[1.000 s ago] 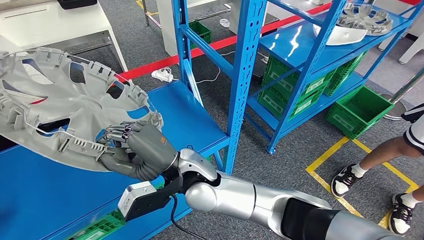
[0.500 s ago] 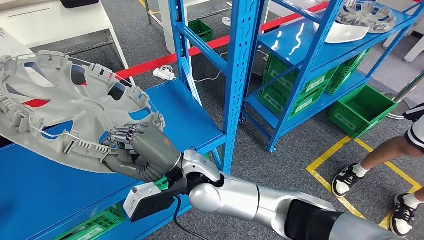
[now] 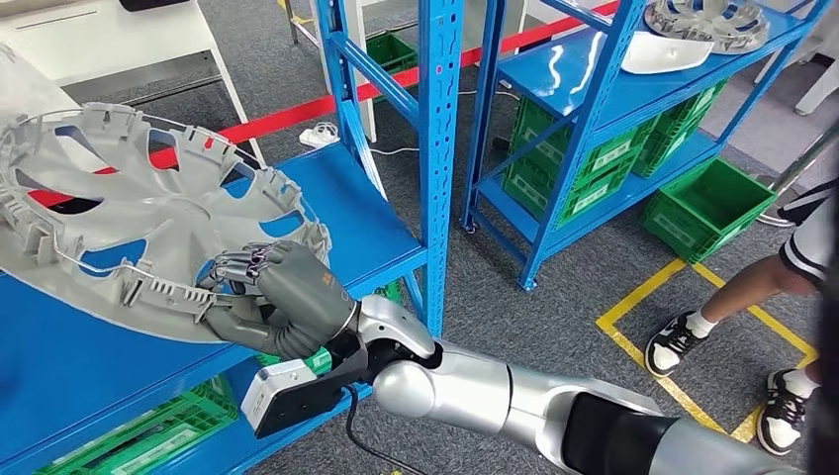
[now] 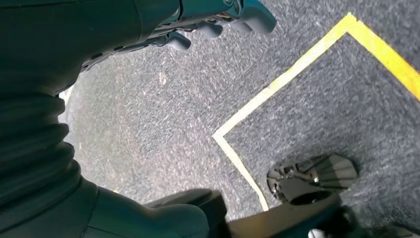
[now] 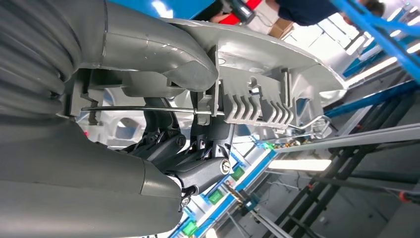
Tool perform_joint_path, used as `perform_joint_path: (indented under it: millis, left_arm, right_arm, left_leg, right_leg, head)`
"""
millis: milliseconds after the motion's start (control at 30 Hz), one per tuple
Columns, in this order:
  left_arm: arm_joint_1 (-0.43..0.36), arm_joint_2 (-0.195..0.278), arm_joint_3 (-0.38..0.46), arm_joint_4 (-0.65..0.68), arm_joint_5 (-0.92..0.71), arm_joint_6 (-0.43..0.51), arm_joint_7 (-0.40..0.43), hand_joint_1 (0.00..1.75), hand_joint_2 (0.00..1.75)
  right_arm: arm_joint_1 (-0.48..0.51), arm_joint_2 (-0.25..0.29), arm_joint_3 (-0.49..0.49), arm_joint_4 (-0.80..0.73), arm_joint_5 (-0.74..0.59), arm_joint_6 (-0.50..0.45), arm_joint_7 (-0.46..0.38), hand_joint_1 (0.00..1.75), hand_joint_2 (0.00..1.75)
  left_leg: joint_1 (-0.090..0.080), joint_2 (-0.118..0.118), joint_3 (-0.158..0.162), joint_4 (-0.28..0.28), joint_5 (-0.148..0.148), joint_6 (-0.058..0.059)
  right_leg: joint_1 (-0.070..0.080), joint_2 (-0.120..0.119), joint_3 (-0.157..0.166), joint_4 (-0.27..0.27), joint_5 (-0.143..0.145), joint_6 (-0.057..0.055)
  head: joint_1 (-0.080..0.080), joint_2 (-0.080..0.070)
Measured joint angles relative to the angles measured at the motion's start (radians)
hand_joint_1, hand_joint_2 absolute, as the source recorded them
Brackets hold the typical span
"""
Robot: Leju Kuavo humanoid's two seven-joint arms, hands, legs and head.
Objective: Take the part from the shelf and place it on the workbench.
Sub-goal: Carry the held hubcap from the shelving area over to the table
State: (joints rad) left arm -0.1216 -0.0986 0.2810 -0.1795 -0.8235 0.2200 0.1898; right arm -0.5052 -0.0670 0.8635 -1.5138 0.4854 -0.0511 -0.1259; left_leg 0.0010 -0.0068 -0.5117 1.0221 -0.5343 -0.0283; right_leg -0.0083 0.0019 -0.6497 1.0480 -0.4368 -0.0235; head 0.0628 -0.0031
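- Right hand (image 3: 282,302), grey, closed around the near rim of one large grey wheel cover (image 3: 139,233); thumb below the rim, dark fingers (image 3: 237,265) curled over its ribbed edge and wire ring. The right wrist view shows the same grip close up (image 5: 148,64).
- Wheel cover tilted, held just above the blue shelf (image 3: 346,223), its far side reaching the picture's left edge.
- Left hand (image 4: 218,20) hangs over grey carpet with nothing in it; whether its fingers are spread or curled cannot be told.
- Two blue shelf racks: the near one under the cover, a second (image 3: 613,89) behind it with more wheel covers (image 3: 707,22) on top.
- Green crates (image 3: 707,208): several under the racks, one on open floor.
- One person's legs (image 3: 732,307) stand at the right by yellow floor tape (image 3: 643,297); open carpet lies between them and the racks.
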Motion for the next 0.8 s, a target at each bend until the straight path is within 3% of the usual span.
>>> perform_joint_path:
  millis: [67,100,167,233,267,300,333,400,467,500,567,600,633,733,767,800]
  left_arm:
    - [0.001,-0.001,0.000,0.000,0.000,0.000,0.000,0.00,1.75]
    - [0.001,-0.001,0.001,0.000,0.001,0.000,0.000,0.00,1.75]
    - [0.000,-0.001,0.002,0.000,0.001,0.000,-0.004,0.00,1.75]
    - [0.000,-0.003,0.005,0.000,0.001,0.000,-0.009,0.00,1.75]
    - [0.002,-0.003,0.006,0.000,0.001,0.000,-0.011,0.00,1.75]
    - [0.004,-0.003,0.008,0.000,0.001,0.000,-0.013,0.00,1.75]
    - [0.005,-0.003,0.009,0.000,0.001,0.001,-0.014,0.00,1.75]
    - [0.007,-0.003,0.009,0.000,0.001,0.003,-0.014,0.00,1.75]
    - [0.008,-0.002,0.011,0.000,0.005,0.006,-0.013,0.00,1.75]
    - [0.010,-0.002,0.014,0.000,0.009,0.008,-0.012,0.00,1.75]
    - [0.014,-0.001,0.022,0.000,0.018,0.012,-0.014,0.00,1.75]
    - [0.016,0.000,0.025,0.001,0.022,0.014,-0.015,0.00,1.75]
    - [0.020,0.001,0.029,0.001,0.027,0.015,-0.016,0.00,1.75]
    - [0.026,0.002,0.041,0.001,0.038,0.021,-0.023,0.00,1.75]
    - [0.027,0.003,0.045,0.001,0.041,0.022,-0.025,0.00,1.75]
    - [0.029,0.003,0.049,0.001,0.043,0.023,-0.027,0.00,1.75]
  right_arm:
    - [0.000,0.000,0.000,0.000,0.000,0.000,0.000,1.75,1.75]
    - [-0.001,0.000,0.000,0.000,-0.001,0.000,0.000,1.75,1.75]
    - [-0.003,-0.001,0.001,0.000,-0.001,0.000,-0.001,1.75,1.75]
    - [-0.004,-0.001,0.004,0.000,-0.001,0.001,-0.001,1.75,1.75]
    - [-0.003,-0.001,0.007,0.000,-0.001,0.001,-0.001,1.75,1.75]
    - [-0.001,-0.001,0.010,0.000,-0.001,0.001,-0.001,1.75,1.75]
    - [0.000,-0.001,0.013,0.000,-0.001,0.001,-0.001,1.75,1.75]
    - [0.001,0.000,0.018,0.000,-0.001,0.001,-0.001,1.75,1.75]
    - [0.000,0.007,0.023,0.000,-0.001,0.003,-0.002,1.75,1.75]
    - [-0.002,0.012,0.027,-0.001,-0.001,0.005,-0.003,1.75,1.75]
    - [-0.005,0.025,0.035,0.000,-0.001,0.014,-0.004,1.75,1.75]
    - [-0.008,0.031,0.039,0.000,-0.002,0.019,-0.005,1.75,1.75]
    - [-0.013,0.039,0.044,0.000,-0.004,0.025,-0.006,1.75,1.75]
    - [-0.030,0.061,0.060,0.003,-0.012,0.045,-0.011,1.75,1.75]
    - [-0.034,0.066,0.065,0.005,-0.015,0.050,-0.014,1.75,1.75]
    - [-0.038,0.070,0.069,0.007,-0.018,0.054,-0.015,1.75,1.75]
  left_leg:
    - [-0.001,0.001,-0.005,-0.008,0.014,0.011]
    - [0.001,0.003,-0.011,-0.011,0.024,0.019]
    - [0.006,0.009,-0.031,-0.017,0.046,0.034]
    - [0.005,0.010,-0.059,-0.015,0.067,0.040]
    - [0.005,0.011,-0.074,-0.013,0.077,0.041]
    - [0.005,0.012,-0.089,-0.010,0.088,0.040]
    - [0.005,0.012,-0.105,-0.007,0.097,0.039]
    - [0.005,0.012,-0.134,0.003,0.115,0.033]
    - [0.003,0.011,-0.154,0.012,0.130,0.023]
    - [0.001,0.011,-0.159,0.014,0.138,0.016]
    - [0.002,0.010,-0.164,0.010,0.157,0.003]
    - [0.004,0.008,-0.169,0.013,0.154,-0.003]
    - [0.006,0.007,-0.176,0.028,0.132,-0.008]
    - [0.009,0.005,-0.214,0.173,-0.014,-0.021]
    - [0.009,0.005,-0.222,0.232,-0.044,-0.024]
    - [0.010,0.005,-0.219,0.274,-0.051,-0.026]
  right_leg:
    - [-0.002,0.000,-0.003,-0.004,0.013,0.013]
    - [-0.002,0.001,-0.008,0.001,0.005,0.018]
    - [-0.002,0.002,-0.031,0.059,-0.061,0.027]
    - [-0.003,0.002,-0.064,0.177,-0.152,0.034]
    - [-0.003,0.002,-0.073,0.233,-0.175,0.036]
    - [-0.003,0.002,-0.070,0.263,-0.174,0.038]
    - [-0.003,0.002,-0.051,0.261,-0.155,0.038]
    - [-0.003,0.001,0.033,0.165,-0.108,0.034]
    - [0.001,0.002,0.119,0.036,-0.112,0.025]
    - [0.003,0.003,0.139,0.000,-0.122,0.020]
    - [0.006,0.004,0.133,-0.014,-0.116,0.006]
    - [0.005,0.002,0.126,-0.016,-0.107,-0.002]
    - [0.004,0.000,0.115,-0.018,-0.096,-0.011]
    - [0.000,-0.003,0.077,-0.019,-0.059,-0.024]
    - [0.001,-0.003,0.062,-0.018,-0.046,-0.023]
    - [0.001,-0.004,0.045,-0.017,-0.034,-0.022]
  head:
    - [-0.002,0.000]
    - [-0.003,0.000]
    - [-0.002,0.000]
    - [0.001,0.000]
    - [0.001,0.000]
    - [0.001,0.000]
    - [0.001,0.000]
    - [0.002,0.000]
    - [0.003,0.000]
    - [0.004,0.000]
    - [0.006,0.000]
    - [0.006,0.000]
    - [0.006,0.000]
    - [0.003,0.000]
    - [0.003,0.000]
    - [0.003,0.000]
